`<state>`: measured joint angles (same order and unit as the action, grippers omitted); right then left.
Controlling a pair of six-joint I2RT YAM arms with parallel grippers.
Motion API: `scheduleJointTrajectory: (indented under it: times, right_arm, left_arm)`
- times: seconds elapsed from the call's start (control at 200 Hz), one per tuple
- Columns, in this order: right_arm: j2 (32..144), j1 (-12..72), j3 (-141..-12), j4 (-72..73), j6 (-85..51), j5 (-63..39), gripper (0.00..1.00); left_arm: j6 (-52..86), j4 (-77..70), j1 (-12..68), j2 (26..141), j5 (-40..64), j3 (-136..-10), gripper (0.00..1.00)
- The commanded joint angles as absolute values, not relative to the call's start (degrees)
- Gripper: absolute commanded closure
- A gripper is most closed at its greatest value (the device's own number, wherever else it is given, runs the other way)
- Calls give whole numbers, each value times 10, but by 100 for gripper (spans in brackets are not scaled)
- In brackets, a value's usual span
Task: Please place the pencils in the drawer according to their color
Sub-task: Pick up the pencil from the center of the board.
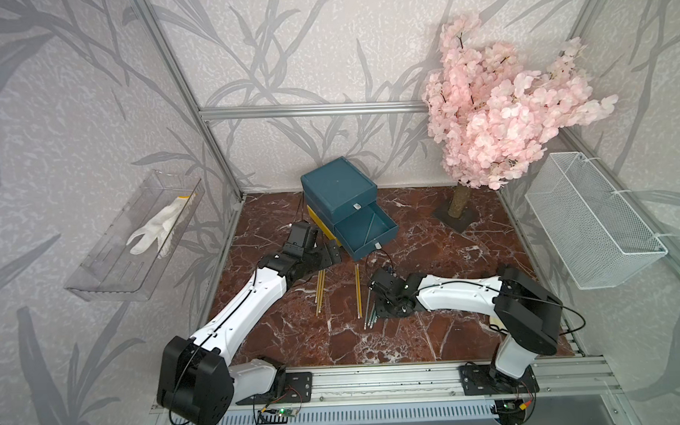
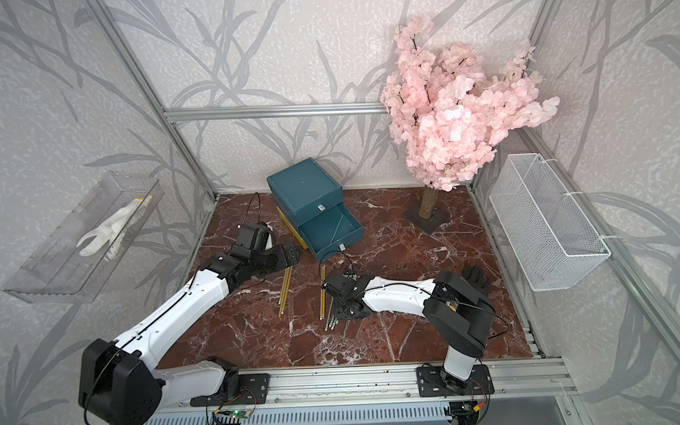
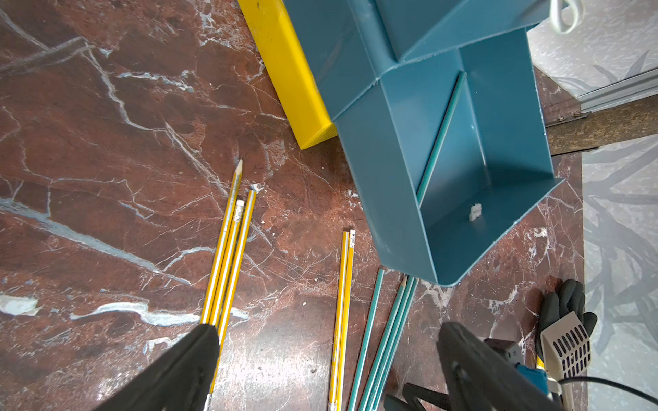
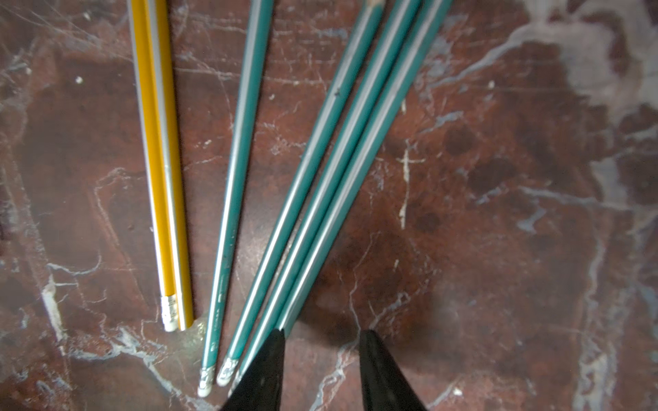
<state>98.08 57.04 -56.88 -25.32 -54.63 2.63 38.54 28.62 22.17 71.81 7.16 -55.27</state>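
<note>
Four teal pencils point(image 4: 320, 199) lie on the table point(image 1: 451, 334) by my right gripper point(image 4: 324, 332), jaws apart, empty; left gripper point(image 3: 329, 326) wide open over yellow pencils point(image 3: 231, 256); drawer point(image 1: 337, 182) has its teal tier open; next: straddle one pencil, close.

Overhead pair; wrists close, seemingly downward

We see a pink blossom tree point(image 1: 498, 110) on the marble tabletop point(image 1: 451, 334), a white mesh basket point(image 1: 603, 227), and a white glove point(image 1: 152, 228) inside a clear tray point(image 1: 111, 276).
</note>
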Motion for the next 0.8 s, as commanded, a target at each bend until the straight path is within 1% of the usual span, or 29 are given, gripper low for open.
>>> scheduleJointTrajectory:
  times: [0.0, 0.395, 0.8]
  right_arm:
    - [973, 568, -581, -258, -547, 28, 62]
    - [1023, 567, -604, -278, -535, 22, 63]
    - [981, 545, -543, -298, -548, 40, 65]
  left_arm:
    - [382, 282, 221, 716, 71, -546, 0]
    - [381, 283, 221, 709, 67, -542, 0]
    - [381, 282, 221, 707, 67, -541, 0]
